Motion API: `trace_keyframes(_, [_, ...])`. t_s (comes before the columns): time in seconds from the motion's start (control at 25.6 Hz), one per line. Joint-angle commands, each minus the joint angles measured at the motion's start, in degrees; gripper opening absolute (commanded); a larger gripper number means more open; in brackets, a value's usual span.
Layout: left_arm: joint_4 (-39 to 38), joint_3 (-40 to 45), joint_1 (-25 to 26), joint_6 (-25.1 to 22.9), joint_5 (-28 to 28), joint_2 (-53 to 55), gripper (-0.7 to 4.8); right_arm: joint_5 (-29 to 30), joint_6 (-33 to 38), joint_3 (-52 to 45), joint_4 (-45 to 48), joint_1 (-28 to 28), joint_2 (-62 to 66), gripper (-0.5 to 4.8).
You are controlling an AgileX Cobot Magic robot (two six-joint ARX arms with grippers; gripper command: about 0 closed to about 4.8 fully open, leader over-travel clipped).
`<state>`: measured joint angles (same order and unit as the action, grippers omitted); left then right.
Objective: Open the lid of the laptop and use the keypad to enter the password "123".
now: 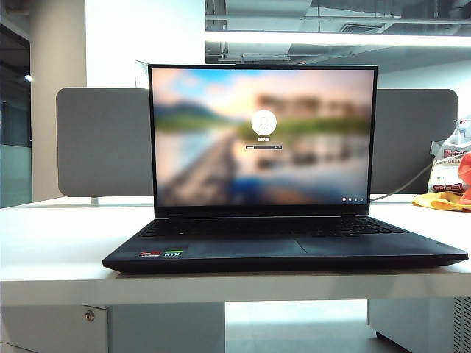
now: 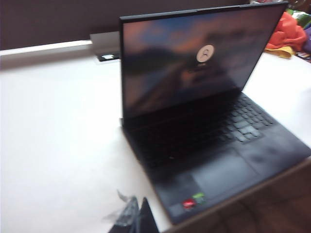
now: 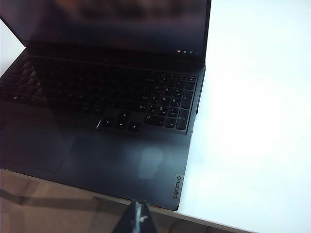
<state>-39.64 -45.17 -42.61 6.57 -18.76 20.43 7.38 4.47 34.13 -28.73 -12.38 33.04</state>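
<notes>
Black laptop [image 1: 283,246] sits mid-table, lid [image 1: 263,134] upright, login screen lit. Keypad [image 3: 167,104] on its right end. Right gripper [image 3: 139,217] pressed together, off the front edge near the Lenovo badge. Left gripper [image 2: 138,217] at the front-left corner; its jaws are shut. Next: descend vertically, one tip per key, 1-2-3.

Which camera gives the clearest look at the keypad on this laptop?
The right wrist view: the keypad lies close, seen from above, with digits legible. In the left wrist view it is blurred and dark. The exterior view sees the keypad edge-on, a thin strip. Neither gripper touches it.
</notes>
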Motion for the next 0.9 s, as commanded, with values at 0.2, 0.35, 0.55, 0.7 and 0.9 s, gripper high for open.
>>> trace_keyframes(0.2, [2.0, 0.2, 11.6, -4.3, -8.0, -1.0, -0.04, 0.2, 0.0, 0.3, 0.5, -0.1, -0.1, -0.05])
trace_keyframes(0.35, [7.4, 3.6, 26.6, -1.6, -5.9, -1.1, -0.04, 0.3, 0.0, 0.3, 0.5, -0.1, -0.1, -0.05])
trace_keyframes(0.55, [22.1, 14.3, 41.5, -1.7, 9.8, -1.5, -0.04, -1.2, 0.0, 0.3, 0.5, -0.1, -0.1, -0.05])
trace_keyframes(0.7, [28.6, 23.0, 47.1, -1.6, 19.3, -4.6, -0.04, -1.3, 0.0, 0.3, 0.4, -0.1, -0.1, -0.05])
trace_keyframes(0.9, [34.7, 32.1, 47.5, -1.6, 19.5, -8.8, -0.04, -1.2, 0.0, 0.3, 0.5, -0.1, -0.1, -0.05])
